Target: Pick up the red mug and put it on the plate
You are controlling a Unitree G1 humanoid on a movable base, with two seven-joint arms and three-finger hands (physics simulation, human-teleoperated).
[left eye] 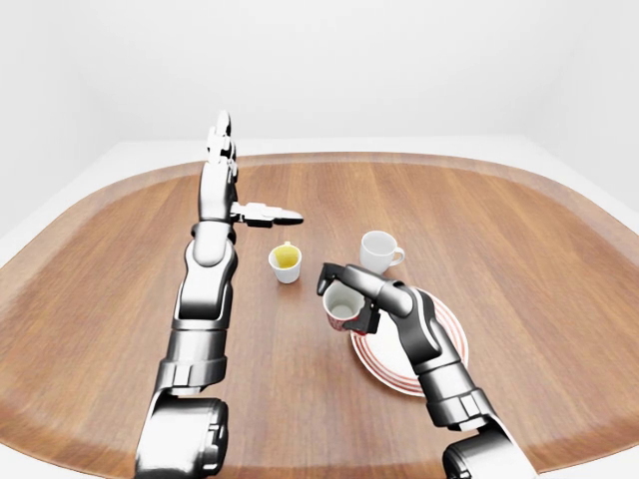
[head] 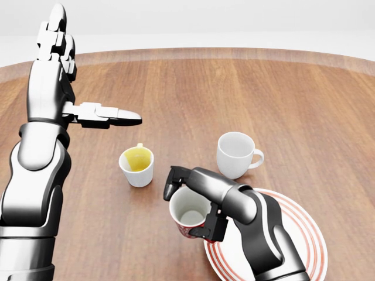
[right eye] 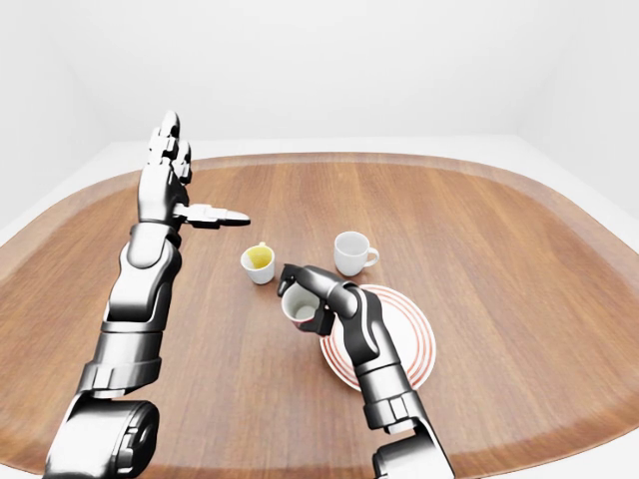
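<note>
Right hand [head: 196, 202] grips the unlabelled red mug [head: 188, 215] beside the plate [head: 296, 234]; left hand [head: 70, 76] spread wide, empty.

wooden table [head: 281, 93] | on it: yellow-filled cup [head: 137, 165], white mug [head: 235, 154], striped plate [head: 299, 234]

Red mug [head: 188, 218] lifted in the right hand, plate [head: 299, 240] on the wooden table.
Mug: red outside, white inside, empty, mouth tilted up toward the camera, at the plate's left rim. Plate: white with red concentric rings, lying flat.
</note>
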